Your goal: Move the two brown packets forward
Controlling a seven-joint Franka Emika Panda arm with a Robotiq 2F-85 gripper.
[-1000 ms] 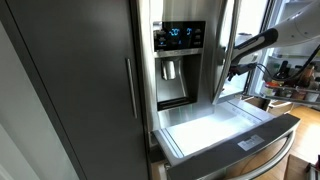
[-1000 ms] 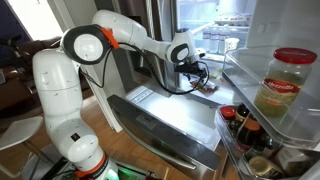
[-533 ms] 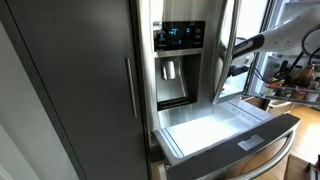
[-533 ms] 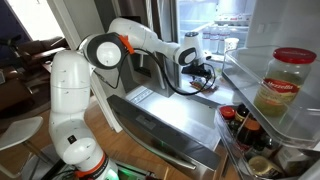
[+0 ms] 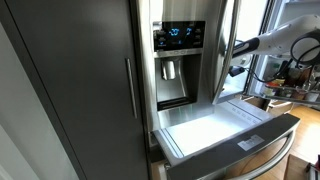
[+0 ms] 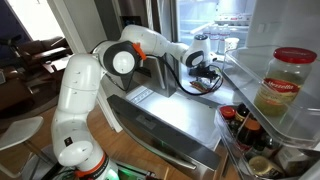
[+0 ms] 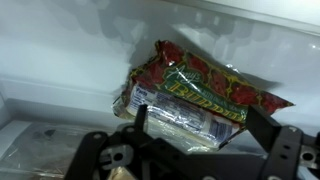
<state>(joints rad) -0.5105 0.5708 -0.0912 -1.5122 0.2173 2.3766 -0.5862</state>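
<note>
Red, green and yellow wrapping is what fills the wrist view: a crinkly printed pack [image 7: 205, 85] lying on the white fridge interior [image 7: 60, 60], with a paler, blue-printed panel along its side. A yellow-green band with lettering runs across the pack, and it reads "Burrito". The blue-lit dispenser panel [image 5: 180, 35] can't be read at this size, but the red label on the red-lidded jar [image 6: 282, 85] in the door shelf reads "Mezzetta".

The two brown packets can't be picked out for sure in any view, so where they lie relative to the gripper [image 7: 200, 140] can't be told.

The gripper is seen with its dark fingers [image 7: 141, 118] spread wide apart and nothing clamped between them; the colourful pack lies just beyond the fingertips, roughly centred between them. In both exterior views the gripper [image 5: 236, 68] [image 6: 205, 75] is shown reached into the upper fridge compartment, above the drawer, on the end of the white arm [image 6: 150, 45].

As for the setting: a dark stainless fridge [image 5: 80, 80] is shown with its bottom drawer [image 5: 230, 145] [image 6: 165, 135] pulled out and brightly lit inside. Dark bottles [image 6: 240, 125] are racked in the lower door shelf under the jar. A brown floor [image 6: 125, 150] is visible beside the robot base.
</note>
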